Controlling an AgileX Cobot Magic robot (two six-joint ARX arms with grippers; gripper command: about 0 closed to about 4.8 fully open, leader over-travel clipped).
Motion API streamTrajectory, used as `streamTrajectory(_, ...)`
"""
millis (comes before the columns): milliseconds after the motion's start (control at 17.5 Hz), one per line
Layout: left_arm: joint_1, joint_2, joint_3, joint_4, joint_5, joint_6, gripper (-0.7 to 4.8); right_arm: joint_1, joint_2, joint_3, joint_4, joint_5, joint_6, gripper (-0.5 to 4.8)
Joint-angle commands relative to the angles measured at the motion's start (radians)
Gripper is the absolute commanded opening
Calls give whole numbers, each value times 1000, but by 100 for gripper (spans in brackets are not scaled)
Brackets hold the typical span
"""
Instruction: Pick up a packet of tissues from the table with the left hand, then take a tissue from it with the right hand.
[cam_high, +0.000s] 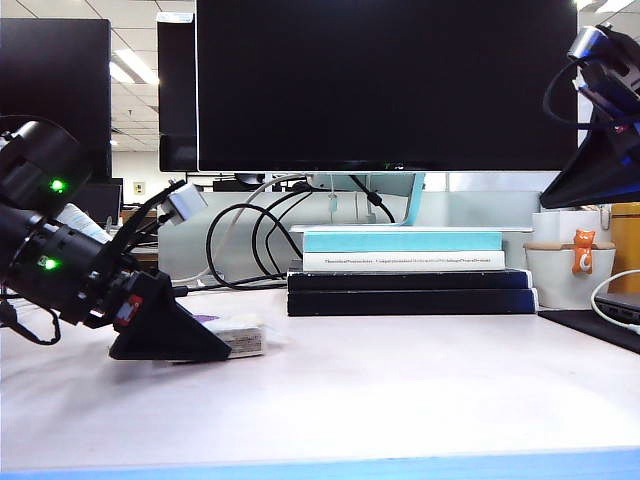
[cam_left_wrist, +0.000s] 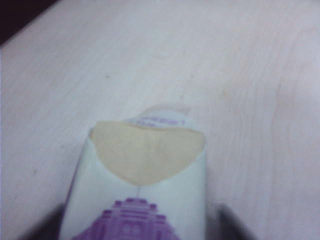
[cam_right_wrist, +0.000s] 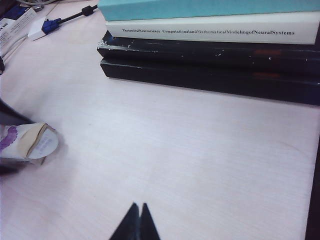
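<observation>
White purple-printed packet of tissues (cam_left_wrist: 142, 192) flat on table (cam_high: 400, 390), flap open, cream tissue (cam_left_wrist: 147, 150) exposed

left pincer (cam_high: 215, 345) low, jaws apart | right pincer (cam_right_wrist: 137, 212) raised, closed

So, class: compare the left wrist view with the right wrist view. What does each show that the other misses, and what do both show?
Only the left wrist view: a close look at the packet top, with its purple patch and the cream tissue in the opening. Only the right wrist view: the stack of books, the shut right pincer, a cable plug. Both: the packet and the pale table. The left pincer sits at the packet in the exterior view.
</observation>
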Motion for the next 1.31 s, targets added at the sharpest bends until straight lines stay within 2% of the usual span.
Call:
streamTrajectory(57,0,0,2,-76,-25,52,263,0,-1,2,17,3,-3,-6)
streamTrajectory(171,0,0,5,-73,-25,52,253,0,-1,2,17,3,-3,-6)
streamTrajectory(228,0,0,10,-73,-24,51,209,0,-1,2,17,3,-3,-6)
streamTrajectory(513,-6,-6,52,-81,28,9,209,0,-1,2,16,-2,10,-6)
streamTrajectory(627,-12,-22,69,-82,42,6,209,0,-1,3,21,-33,50,-6)
streamTrajectory(798,-15,-75,71,-81,89,6,209,0,-1,3,70,-141,141,-6)
streamTrajectory(970,-27,-137,71,-97,119,5,209,0,-1,3,144,-262,288,-6)
streamTrajectory(1027,-40,-169,71,-108,158,2,209,0,-1,3,193,-357,368,-5)
streamTrajectory(1084,-49,-187,71,-115,167,0,209,0,-1,3,216,-407,406,-5)
streamTrajectory(1141,-74,-223,71,-131,170,-1,209,0,-1,3,277,-506,480,-5)
streamTrajectory(1198,-98,-245,71,-135,170,-2,209,1,-1,3,324,-570,542,6)
streamTrajectory(1255,-124,-265,71,-134,170,-1,209,0,-1,3,361,-610,594,43)
streamTrajectory(1312,-185,-310,71,-130,152,0,209,0,-2,3,417,-656,702,95)
